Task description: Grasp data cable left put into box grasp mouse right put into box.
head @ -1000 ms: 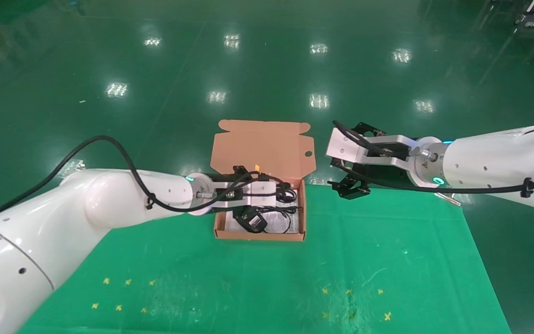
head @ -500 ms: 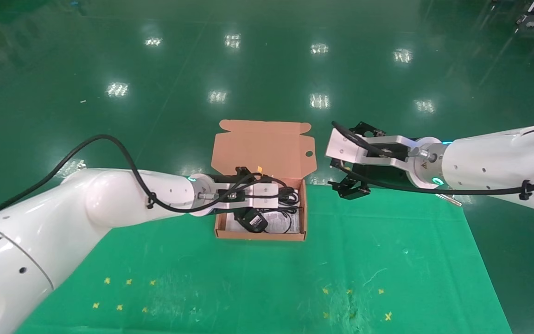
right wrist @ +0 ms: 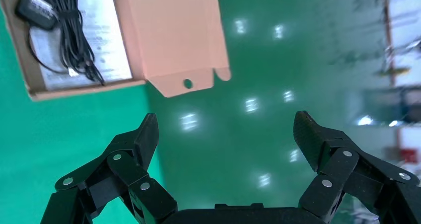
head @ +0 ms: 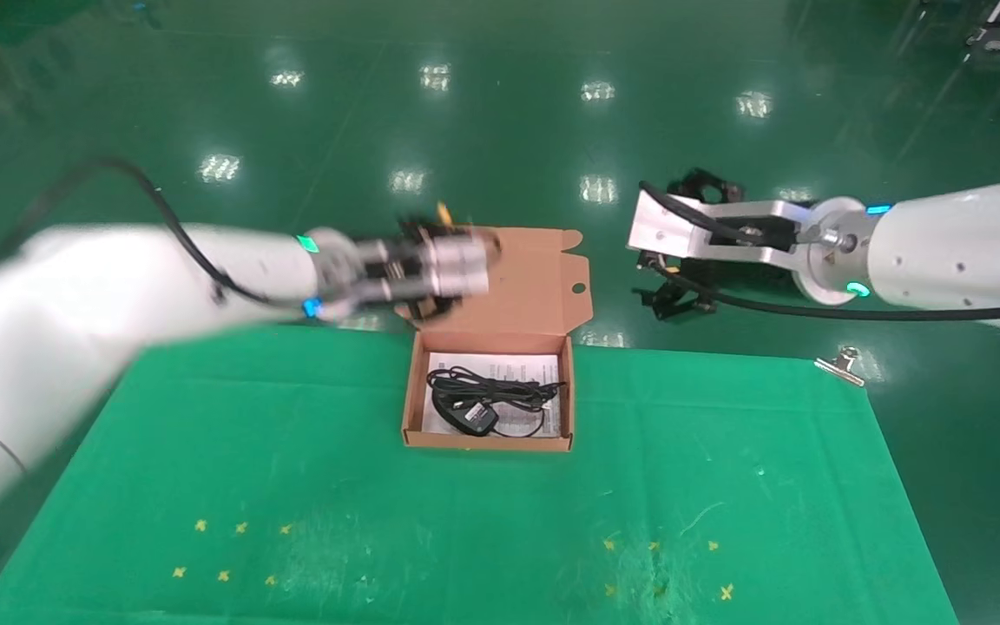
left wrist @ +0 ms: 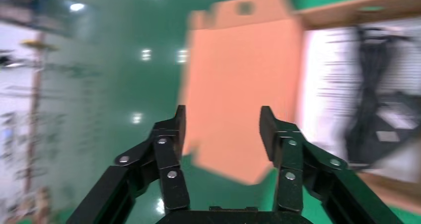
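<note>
Both items in the box, both arms clear

We see the data cable [head: 500,389] and the mouse [head: 474,418] lying together on the white sheet inside the box [head: 487,443], so we judge both placements done, with at most closing the lid left. Our left gripper [left wrist: 222,127], fingers apart and empty, hangs above the box's far left corner by the lid, where half a second ago it was lower over the box. Our right gripper [right wrist: 226,134], spread wide and empty, sits off the far right, slightly higher than before.
</note>
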You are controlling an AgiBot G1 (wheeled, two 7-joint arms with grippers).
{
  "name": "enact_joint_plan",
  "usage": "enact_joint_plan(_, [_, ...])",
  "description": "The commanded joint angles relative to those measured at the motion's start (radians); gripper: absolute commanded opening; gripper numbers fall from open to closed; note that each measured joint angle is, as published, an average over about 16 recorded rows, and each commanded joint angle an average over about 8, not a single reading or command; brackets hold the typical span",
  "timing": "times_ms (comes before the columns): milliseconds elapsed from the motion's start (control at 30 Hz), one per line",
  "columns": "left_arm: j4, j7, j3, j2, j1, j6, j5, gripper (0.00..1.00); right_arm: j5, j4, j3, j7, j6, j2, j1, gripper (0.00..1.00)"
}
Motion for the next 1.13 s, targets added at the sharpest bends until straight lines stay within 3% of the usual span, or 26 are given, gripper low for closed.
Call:
enact_joint_plan(33, [0.003, -0.008, -0.008, -0.008, -0.032, -0.012, 0.003, 1.0, -0.013, 0.02, 0.001, -0.013, -0.001, 0.012, 0.018, 1.0])
enact_joint_plan(267, [-0.022, -0.019, -0.058, -0.049, -0.023, 0.029, -0.054, 1.0, 0.021, 0.04, 0.044, -0.045, -0.043, 0.031, 0.001, 1.0])
enact_joint_plan(1133, [-0.278, -0.053, -0.396, -0.326, 0.251, 0.404, -0.485, 1.0, 0.475, 0.049, 0.52, -0.226, -0.39, 0.125, -0.35, 1.0])
